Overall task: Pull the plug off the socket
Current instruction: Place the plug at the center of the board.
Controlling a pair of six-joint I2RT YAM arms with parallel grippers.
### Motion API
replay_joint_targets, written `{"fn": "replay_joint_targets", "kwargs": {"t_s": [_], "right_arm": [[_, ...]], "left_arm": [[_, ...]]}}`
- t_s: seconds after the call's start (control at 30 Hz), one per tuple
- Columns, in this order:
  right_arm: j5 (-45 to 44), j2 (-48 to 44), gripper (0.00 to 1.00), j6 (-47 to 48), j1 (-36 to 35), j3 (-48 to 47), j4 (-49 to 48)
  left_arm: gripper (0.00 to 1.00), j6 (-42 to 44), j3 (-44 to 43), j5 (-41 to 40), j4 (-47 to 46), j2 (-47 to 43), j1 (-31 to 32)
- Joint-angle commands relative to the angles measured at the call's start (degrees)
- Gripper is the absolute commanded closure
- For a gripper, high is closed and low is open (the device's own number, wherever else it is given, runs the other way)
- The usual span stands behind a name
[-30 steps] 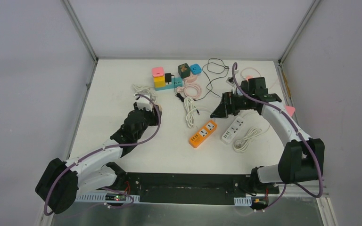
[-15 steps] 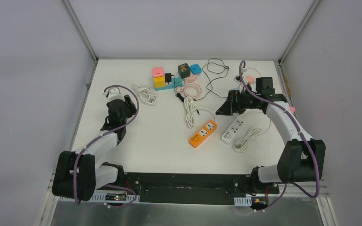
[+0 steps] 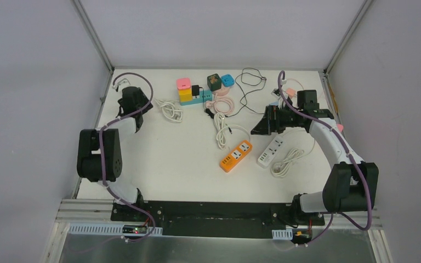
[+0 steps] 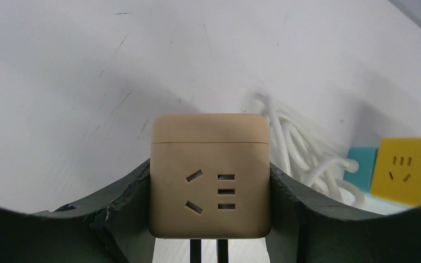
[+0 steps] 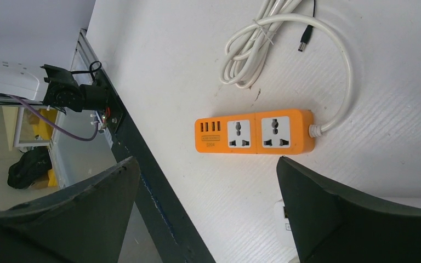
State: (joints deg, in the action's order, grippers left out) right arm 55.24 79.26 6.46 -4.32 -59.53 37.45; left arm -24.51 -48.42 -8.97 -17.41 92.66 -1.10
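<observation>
Surface: white table (image 3: 159, 159), walled, with the task items grouped toward 12 o'clock in the top view.

Right side: right gripper (image 3: 255, 130) at 2 o'clock of table centre, spread to full width, nothing between the fingers, above the orange strip (image 5: 254, 133).

Left side: left gripper (image 4: 209, 189) at the 10 o'clock corner, half closed, pads pressed against both sides of a beige socket cube (image 4: 208, 137), socket face toward the wrist camera. Two dark bars under the cube, nature not determinable.

Socket: teal strip (image 3: 202, 99), long axis 9-to-3, slightly skewed, yellow cube (image 3: 185, 95) at its 9 o'clock end.

Item for removal, by judgement: black plug (image 3: 197, 90), seated on the teal strip, just beside the yellow cube at 3 o'clock of it.
- Bearing: 3 o'clock from the left gripper, 10 o'clock from the right gripper. Both about equally near, only the right one free.
- Body too small to read in detail. Judged upright, prongs down into the strip, long axis vertical.
- Extraction therefore judged straight up, with the strip restrained against lifting.
</observation>
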Motion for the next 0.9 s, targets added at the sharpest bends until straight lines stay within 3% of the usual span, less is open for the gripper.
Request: {"fn": "replay_joint_targets", "kwargs": {"t_s": [0.0, 0.33, 0.6, 0.77, 0.87], "right_arm": [[2.0, -0.3, 0.0, 1.4, 0.2, -2.5, -0.1], [2.6, -0.8, 0.0, 1.4, 0.2, -2.7, 0.2], [2.5, -1.2, 0.0, 1.7, 0.3, -2.7, 0.3], [2.5, -1.6, 0.0, 1.8, 0.4, -2.8, 0.6], [2.6, -1.9, 0.0, 1.8, 0.5, -2.9, 0.6]], "left_arm": [[1.0, -2.8, -8.0, -2.7, 5.8, 5.7, -2.0], [1.0, -6.5, -20.7, -17.6, 20.2, 14.6, -2.3], [1.0, -9.1, -25.1, -19.1, 24.4, 18.2, -2.8], [0.86, -10.5, -27.6, -19.6, 28.6, 19.3, -2.8], [0.67, -11.4, -27.0, -19.7, 28.8, 18.9, -2.8]]}}
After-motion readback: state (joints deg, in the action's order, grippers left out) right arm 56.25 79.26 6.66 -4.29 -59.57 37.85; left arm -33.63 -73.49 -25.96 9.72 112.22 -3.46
